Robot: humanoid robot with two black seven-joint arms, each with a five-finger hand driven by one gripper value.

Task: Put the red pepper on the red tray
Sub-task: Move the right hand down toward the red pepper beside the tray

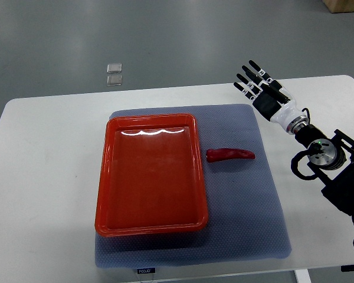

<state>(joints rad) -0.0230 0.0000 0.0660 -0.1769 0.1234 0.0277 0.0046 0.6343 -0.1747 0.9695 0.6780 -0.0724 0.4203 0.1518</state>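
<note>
A red pepper (230, 155) lies on the blue-grey mat, just right of the red tray (106, 177). The tray holds nothing. My right hand (257, 82) is up and to the right of the pepper, over the mat's far right corner, well apart from it. Its fingers are spread and it holds nothing. The right arm comes in from the right edge. The left arm does not show.
The blue-grey mat (242, 200) lies on a white table (47, 177) and bears the tray and pepper. Two small clear squares (114, 73) lie on the grey floor beyond the table. A cardboard box corner (345, 5) shows at top right.
</note>
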